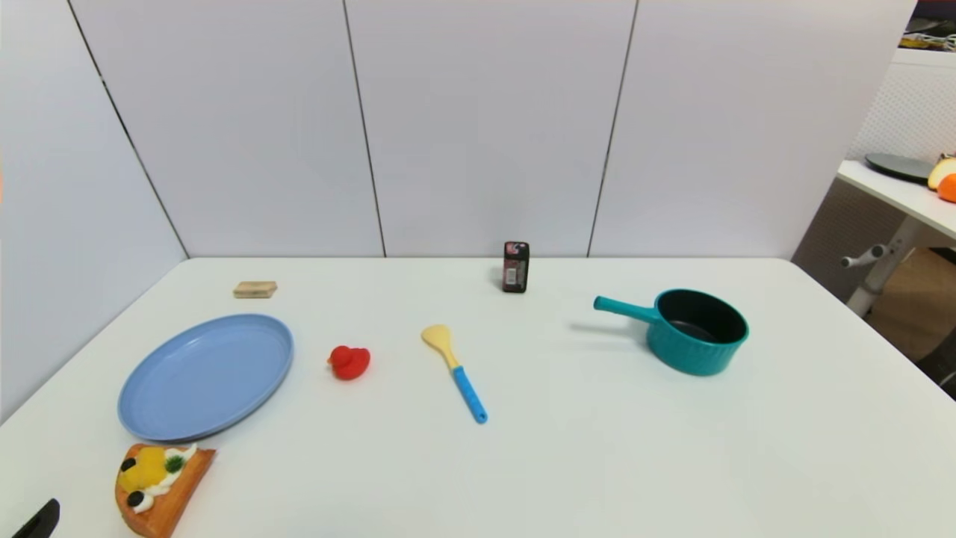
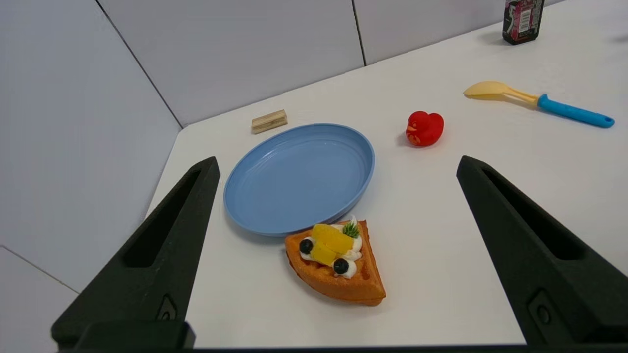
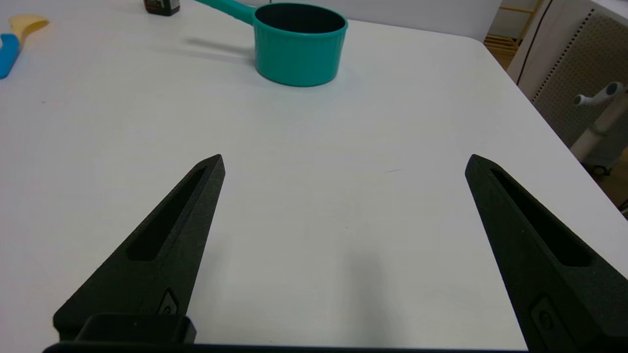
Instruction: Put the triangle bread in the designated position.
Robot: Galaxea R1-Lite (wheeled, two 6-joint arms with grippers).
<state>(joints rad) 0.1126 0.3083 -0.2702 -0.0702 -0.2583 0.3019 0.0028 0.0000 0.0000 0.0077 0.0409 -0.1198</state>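
Triangle bread point(image 2: 336, 262) beside blue plate point(image 2: 299, 176)

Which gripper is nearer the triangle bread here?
Left. The left gripper hangs open just short of the triangle bread, which lies on the table against the blue plate. The right gripper is open over bare table near the teal pot, far off.

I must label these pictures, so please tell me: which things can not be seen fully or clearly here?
- Bread: head view, near end cut by the bottom edge.
- Left tool: head view shows only a black tip in the corner.
- Right tool: absent from head view.
- Bottle: label too small to read.
- Spoon: right wrist view, cut by the edge.
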